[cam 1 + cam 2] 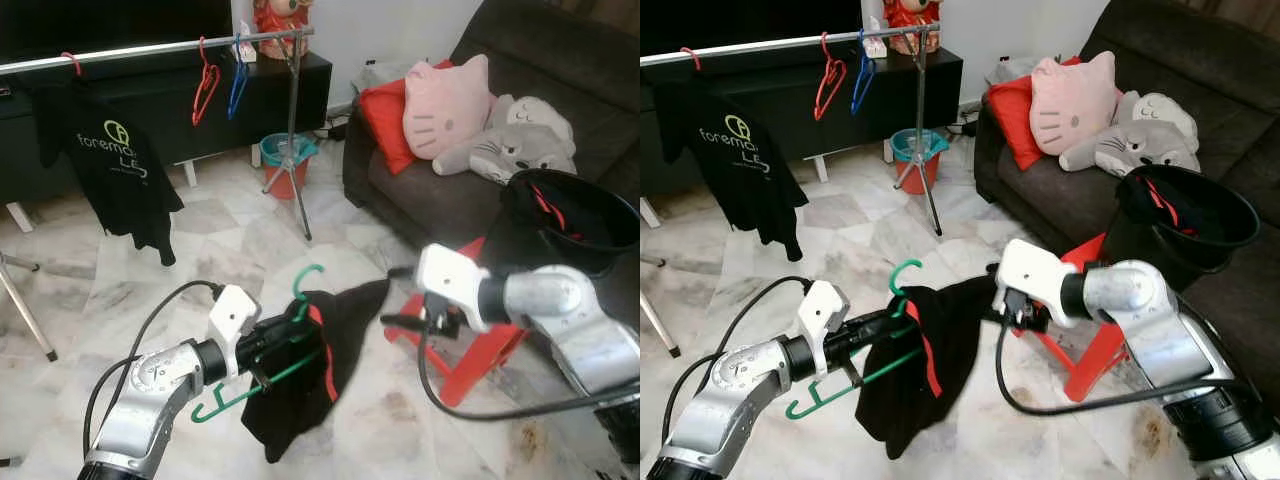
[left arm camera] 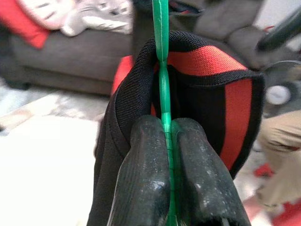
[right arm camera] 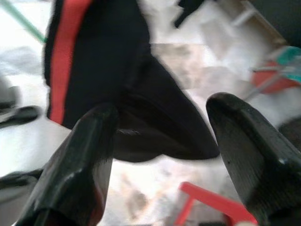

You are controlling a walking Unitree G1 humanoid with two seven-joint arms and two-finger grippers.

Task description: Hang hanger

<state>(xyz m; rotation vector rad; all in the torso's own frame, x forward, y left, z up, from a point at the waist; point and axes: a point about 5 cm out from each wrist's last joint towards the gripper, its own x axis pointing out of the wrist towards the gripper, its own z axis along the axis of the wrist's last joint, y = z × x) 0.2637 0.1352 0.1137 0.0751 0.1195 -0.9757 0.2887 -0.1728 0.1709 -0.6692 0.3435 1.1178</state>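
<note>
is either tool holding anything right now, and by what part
The left tool is shut on the green hanger, pinching its thin bar, with the black-and-red garment draped on it. The right tool is open, holding nothing.

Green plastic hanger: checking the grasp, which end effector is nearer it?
Left. The left end effector is shut on the green plastic hanger; the right end effector is open beside the garment's far edge.

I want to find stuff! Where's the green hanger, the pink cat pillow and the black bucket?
green hanger [image 1: 309, 274], left eye view, on its hook.
pink cat pillow [image 1: 447, 105], left eye view, middle of its face.
black bucket [image 1: 1230, 213], right eye view, on its rim.
</note>
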